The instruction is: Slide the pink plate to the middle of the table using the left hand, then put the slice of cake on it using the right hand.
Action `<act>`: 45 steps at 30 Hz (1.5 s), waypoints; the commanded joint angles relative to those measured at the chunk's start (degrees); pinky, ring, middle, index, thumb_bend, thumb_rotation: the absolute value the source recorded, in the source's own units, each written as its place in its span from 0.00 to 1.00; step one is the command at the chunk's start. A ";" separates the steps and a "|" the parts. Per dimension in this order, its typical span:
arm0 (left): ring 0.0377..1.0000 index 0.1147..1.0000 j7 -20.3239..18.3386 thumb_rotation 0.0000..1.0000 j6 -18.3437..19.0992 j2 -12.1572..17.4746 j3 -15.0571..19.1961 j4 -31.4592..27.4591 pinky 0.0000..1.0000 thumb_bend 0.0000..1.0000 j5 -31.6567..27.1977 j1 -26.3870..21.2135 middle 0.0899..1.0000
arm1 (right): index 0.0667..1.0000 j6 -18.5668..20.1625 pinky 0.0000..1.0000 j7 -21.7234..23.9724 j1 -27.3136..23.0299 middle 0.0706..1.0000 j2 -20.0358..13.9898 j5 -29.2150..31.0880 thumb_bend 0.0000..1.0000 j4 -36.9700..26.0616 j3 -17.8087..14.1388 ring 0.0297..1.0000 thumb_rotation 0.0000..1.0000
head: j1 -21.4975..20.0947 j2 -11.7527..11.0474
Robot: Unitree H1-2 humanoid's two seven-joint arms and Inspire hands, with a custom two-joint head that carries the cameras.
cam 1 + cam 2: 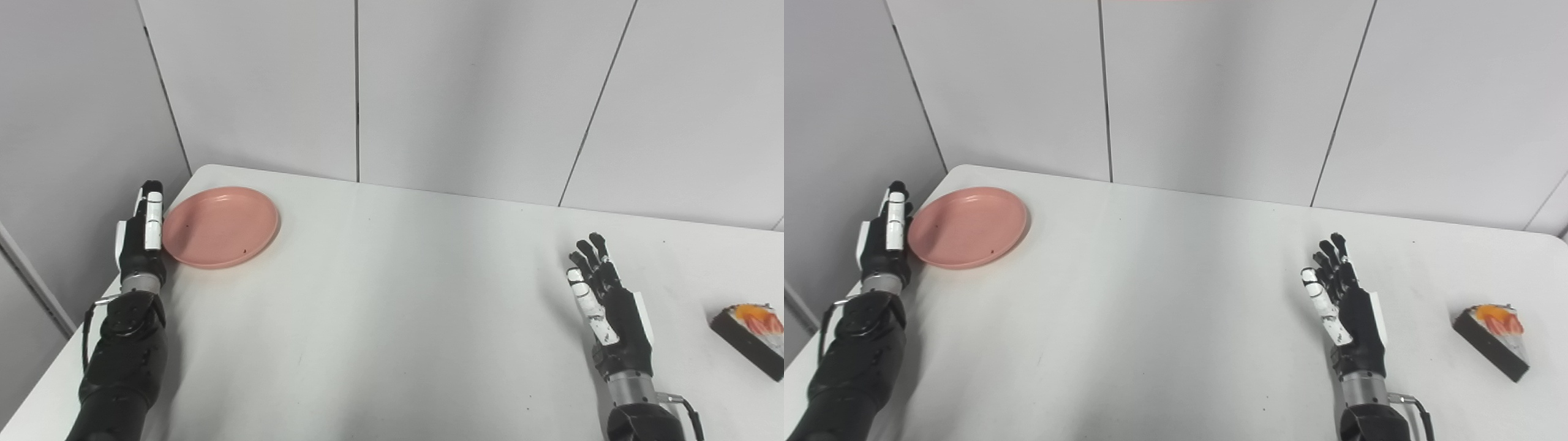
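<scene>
left robot hand (142,236) beside pink plate (220,227)

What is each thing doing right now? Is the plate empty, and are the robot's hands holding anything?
pink plate: empty, flat at the table's far left corner.
slice of cake: on the table at the right, untouched.
left hand: open, beside the plate's left edge.
right hand: open, holding nothing.

Left robot hand (142,236) flat, right robot hand (609,315) open
</scene>
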 commanded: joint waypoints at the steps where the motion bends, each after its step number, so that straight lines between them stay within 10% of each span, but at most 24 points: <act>1: 1.00 1.00 -3.75 1.00 1.57 0.42 -0.71 0.22 1.00 0.82 -1.57 -2.57 1.00 | 0.96 -3.05 0.95 0.51 1.04 0.93 -0.12 0.27 0.43 1.34 -0.18 0.92 0.63 | -0.02 0.13; 22: 0.95 0.97 -10.55 1.00 13.55 -4.32 4.65 -4.67 0.93 0.84 -17.50 -2.87 0.97 | 0.96 -3.59 0.94 0.49 1.01 0.93 -0.13 0.23 0.44 1.41 -0.51 0.91 0.64 | 0.07 0.52; 45: 0.92 0.91 -13.22 0.99 14.09 -7.39 -1.47 -6.99 0.90 0.84 -13.02 -1.82 0.92 | 0.95 -3.46 0.94 0.02 1.04 0.92 0.17 -0.22 0.46 0.89 -0.43 0.89 0.65 | -0.56 0.93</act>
